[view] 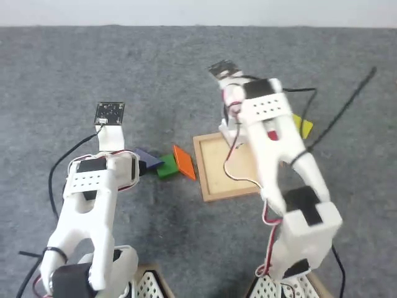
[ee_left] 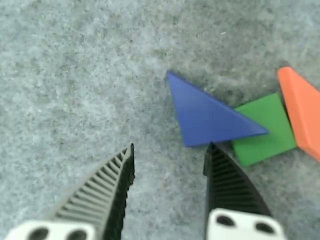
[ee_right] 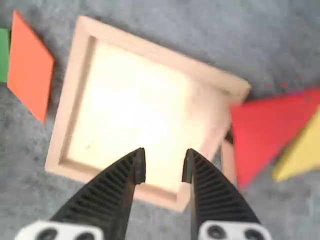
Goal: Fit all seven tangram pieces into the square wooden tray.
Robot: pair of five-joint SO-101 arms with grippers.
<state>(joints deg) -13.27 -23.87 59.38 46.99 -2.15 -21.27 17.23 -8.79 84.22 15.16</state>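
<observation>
Left pincer point(ee_left: 171, 146) spread wide, empty, beside blue triangle point(ee_left: 205, 117), right pincer point(ee_right: 164, 162) held narrowly parted, seemingly empty, above wooden tray point(ee_right: 165, 54)

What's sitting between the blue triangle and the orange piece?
A green square lies between the blue triangle and the orange piece, as the left wrist view and the high view show.

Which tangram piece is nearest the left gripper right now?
The blue triangle: one fingertip of the open left gripper sits right by its edge. The green square and orange parallelogram lie farther off, beyond the triangle.
</observation>
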